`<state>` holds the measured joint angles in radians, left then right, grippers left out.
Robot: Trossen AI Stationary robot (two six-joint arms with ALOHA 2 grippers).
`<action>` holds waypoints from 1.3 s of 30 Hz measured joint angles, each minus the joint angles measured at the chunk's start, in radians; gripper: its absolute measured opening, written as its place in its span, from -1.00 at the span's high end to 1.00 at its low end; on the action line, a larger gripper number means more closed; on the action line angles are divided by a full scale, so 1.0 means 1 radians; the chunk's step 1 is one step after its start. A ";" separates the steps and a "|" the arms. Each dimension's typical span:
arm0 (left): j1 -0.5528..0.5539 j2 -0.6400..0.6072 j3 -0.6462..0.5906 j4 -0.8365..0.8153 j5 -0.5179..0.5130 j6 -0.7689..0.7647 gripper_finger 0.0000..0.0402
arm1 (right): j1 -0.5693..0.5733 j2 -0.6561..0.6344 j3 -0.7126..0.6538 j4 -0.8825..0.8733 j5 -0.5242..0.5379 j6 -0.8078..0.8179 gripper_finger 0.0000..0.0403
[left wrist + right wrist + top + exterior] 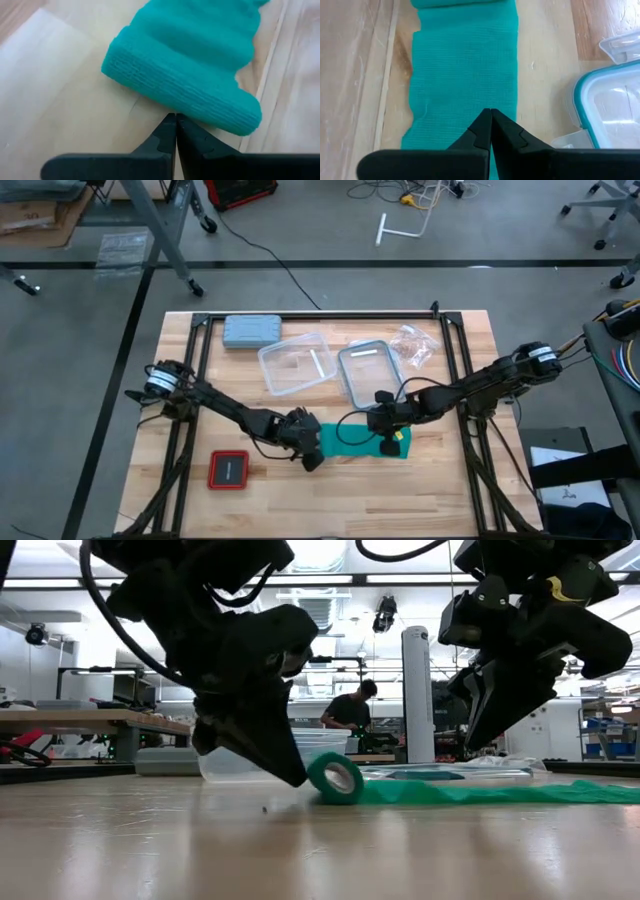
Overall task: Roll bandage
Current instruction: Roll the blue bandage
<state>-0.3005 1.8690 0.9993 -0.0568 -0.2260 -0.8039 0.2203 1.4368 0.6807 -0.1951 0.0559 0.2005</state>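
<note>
— One teal-green stretchy cloth bandage (362, 443) is seen on the wooden bench (420, 490); how far is it rolled?

— A small roll (335, 778) is formed at its left end; most of the band is left flat. The left gripper (175, 120) is closed, set against the roll; the right gripper (490, 114) is closed, held above the flat band.

— What else is counted?

— Two clear plastic containers (295, 363); one grey-blue case (251, 330); one red square (228, 470).

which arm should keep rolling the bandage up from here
Left. The left gripper, shut, sits right behind the rolled end of the bandage; the right gripper, also shut, hovers over the flat tail, not pinning it.
</note>
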 joint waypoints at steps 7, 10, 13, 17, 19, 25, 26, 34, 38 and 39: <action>0.036 -0.001 0.000 0.049 -0.002 0.029 0.99 | 0.000 0.000 0.000 0.001 0.000 0.001 0.99; 0.046 -0.001 0.000 0.075 -0.001 0.055 1.00 | 0.000 0.000 0.000 0.001 0.001 0.001 0.99; 0.054 -0.001 0.000 0.106 -0.001 0.063 0.99 | 0.000 0.000 0.000 0.001 0.014 0.001 0.99; 0.057 0.000 0.000 0.117 -0.001 0.074 0.99 | 0.000 0.000 0.000 0.000 0.021 0.001 0.99; 0.057 0.000 0.000 0.127 0.000 0.083 0.99 | 0.000 0.000 0.000 0.000 0.024 0.000 0.99; 0.057 0.000 0.001 0.134 0.006 0.089 0.99 | 0.000 0.000 0.000 0.004 0.031 -0.008 0.99; 0.058 0.000 0.001 0.134 0.006 0.089 1.00 | 0.000 0.000 0.000 0.009 0.035 -0.010 0.99; 0.061 0.001 0.001 0.138 0.010 0.089 1.00 | 0.000 0.000 0.000 0.055 0.044 -0.016 0.99; 0.062 0.001 0.001 0.169 0.038 0.076 0.99 | -0.001 0.000 -0.001 0.056 0.051 -0.019 0.99; 0.062 0.001 0.001 0.173 0.044 0.068 0.99 | -0.001 0.000 -0.001 0.056 0.052 -0.019 0.99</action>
<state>-0.2386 1.8702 1.0000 0.1161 -0.1816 -0.7355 0.2192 1.4364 0.6800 -0.1387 0.1078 0.1810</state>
